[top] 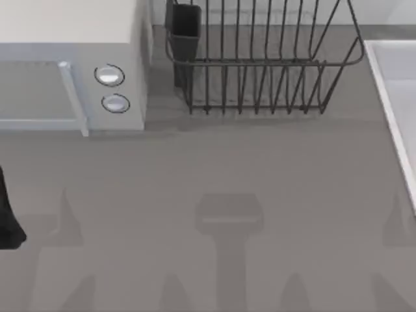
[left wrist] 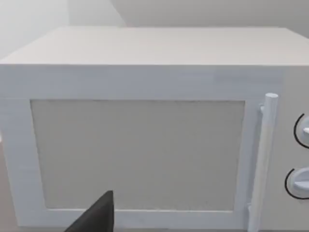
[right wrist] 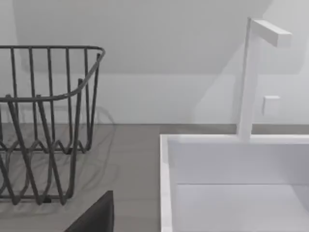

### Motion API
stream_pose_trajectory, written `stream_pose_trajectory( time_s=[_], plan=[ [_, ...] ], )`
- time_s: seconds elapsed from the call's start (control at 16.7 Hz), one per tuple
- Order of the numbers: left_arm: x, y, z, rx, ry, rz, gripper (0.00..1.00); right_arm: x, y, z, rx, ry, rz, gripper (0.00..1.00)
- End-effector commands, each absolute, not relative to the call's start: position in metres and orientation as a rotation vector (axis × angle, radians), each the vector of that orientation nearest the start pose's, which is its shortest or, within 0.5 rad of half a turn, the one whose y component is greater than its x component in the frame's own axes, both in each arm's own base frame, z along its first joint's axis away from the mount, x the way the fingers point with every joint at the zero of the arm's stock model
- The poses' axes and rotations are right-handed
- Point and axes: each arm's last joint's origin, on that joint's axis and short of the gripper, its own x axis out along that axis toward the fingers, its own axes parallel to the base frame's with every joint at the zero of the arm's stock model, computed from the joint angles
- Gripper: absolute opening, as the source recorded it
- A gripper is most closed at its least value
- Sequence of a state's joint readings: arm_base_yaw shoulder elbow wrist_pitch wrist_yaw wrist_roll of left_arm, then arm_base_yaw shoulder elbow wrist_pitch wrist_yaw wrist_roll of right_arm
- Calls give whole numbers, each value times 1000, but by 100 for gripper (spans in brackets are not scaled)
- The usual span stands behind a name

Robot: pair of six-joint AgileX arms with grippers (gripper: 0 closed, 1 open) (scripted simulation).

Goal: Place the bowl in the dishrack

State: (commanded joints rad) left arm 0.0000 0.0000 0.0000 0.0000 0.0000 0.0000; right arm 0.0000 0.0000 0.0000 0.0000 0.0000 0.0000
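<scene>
The dishrack [top: 260, 62] stands at the far edge of the grey countertop [top: 214, 169], right of centre, its dark cutlery cup [top: 184, 29] at the left end and its long axis running left to right. I cannot find a bowl on the counter or in the rack, so where it lies is unknown.

The left arm [top: 8, 214] is a dark shape at the counter's left edge, facing the white microwave [top: 71, 65] — whether either claw is spread or pressed together, I cannot tell. In the right wrist view the rack sits just beside a white sink [right wrist: 166, 193] with a square tap [right wrist: 248, 77], which suggests the right arm is the nearer one for the placing.
</scene>
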Motion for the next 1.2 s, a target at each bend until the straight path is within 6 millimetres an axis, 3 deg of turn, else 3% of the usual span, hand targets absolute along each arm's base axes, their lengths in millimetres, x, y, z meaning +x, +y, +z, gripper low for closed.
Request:
stream_pose_trajectory(
  time_s=[0.3,0.66,0.9,1.2],
  plan=[
    [106,-1,160,0,0,0,100,106,-4,171,-34,56,-27,100],
    [106,-1,160,0,0,0,100,127,-28,221,-160,430,-145,100],
    [106,-1,160,0,0,0,100,167,-64,242,-184,823,-175,100],
    [106,-1,160,0,0,0,100,211,-129,246,-120,1212,-125,100]
  ],
)
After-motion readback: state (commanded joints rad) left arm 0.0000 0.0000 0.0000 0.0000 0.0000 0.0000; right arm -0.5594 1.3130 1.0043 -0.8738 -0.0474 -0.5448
